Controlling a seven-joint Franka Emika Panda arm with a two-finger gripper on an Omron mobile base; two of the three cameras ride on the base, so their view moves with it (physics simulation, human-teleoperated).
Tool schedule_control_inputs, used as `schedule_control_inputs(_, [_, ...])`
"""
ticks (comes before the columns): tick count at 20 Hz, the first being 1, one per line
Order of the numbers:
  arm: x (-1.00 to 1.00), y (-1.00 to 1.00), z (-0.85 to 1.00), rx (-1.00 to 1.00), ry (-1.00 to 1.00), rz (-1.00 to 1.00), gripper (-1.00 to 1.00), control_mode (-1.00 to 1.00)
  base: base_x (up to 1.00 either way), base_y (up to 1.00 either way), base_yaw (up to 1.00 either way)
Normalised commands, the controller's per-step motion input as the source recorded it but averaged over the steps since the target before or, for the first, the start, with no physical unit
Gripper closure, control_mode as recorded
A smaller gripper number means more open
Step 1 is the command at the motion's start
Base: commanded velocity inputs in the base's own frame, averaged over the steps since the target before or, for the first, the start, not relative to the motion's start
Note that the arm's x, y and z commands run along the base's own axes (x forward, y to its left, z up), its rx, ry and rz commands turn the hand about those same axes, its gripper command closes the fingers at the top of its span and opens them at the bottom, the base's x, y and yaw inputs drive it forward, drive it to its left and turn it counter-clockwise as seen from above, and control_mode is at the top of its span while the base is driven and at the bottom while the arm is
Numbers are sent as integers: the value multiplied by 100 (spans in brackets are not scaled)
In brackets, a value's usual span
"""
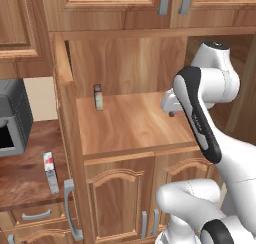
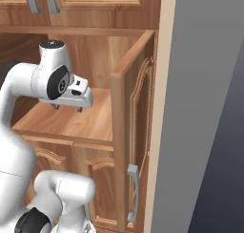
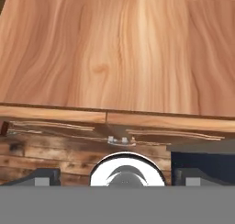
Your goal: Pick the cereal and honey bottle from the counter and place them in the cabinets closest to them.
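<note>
Nearest, on the low counter (image 1: 30,175) at the left, the cereal (image 1: 50,172) stands upright beside the open door's grey handle (image 1: 70,210). Farther in, the gripper (image 2: 67,107) hovers over the cabinets' wooden shelf (image 1: 135,123), jaws spread wide and empty. At the shelf's back, a small brownish box (image 1: 98,97) stands upright.

In the left base view a small box (image 1: 98,97) stands at the shelf's (image 1: 135,125) back left inside the open cabinet (image 1: 61,78), another box (image 1: 50,172) standing on the counter (image 1: 22,180) at lower left.
</note>
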Motion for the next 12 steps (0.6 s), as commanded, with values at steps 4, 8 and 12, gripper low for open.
schedule_control_inputs(4, [-98,0,-4,0,-7,0,-100,-100,0,0,0])
schedule_control_inputs(8, [-100,0,-14,-2,-11,0,-100,-100,0,0,0])
schedule_control_inputs(12, [-89,0,-23,-4,-5,1,-100,-100,0,0,0])
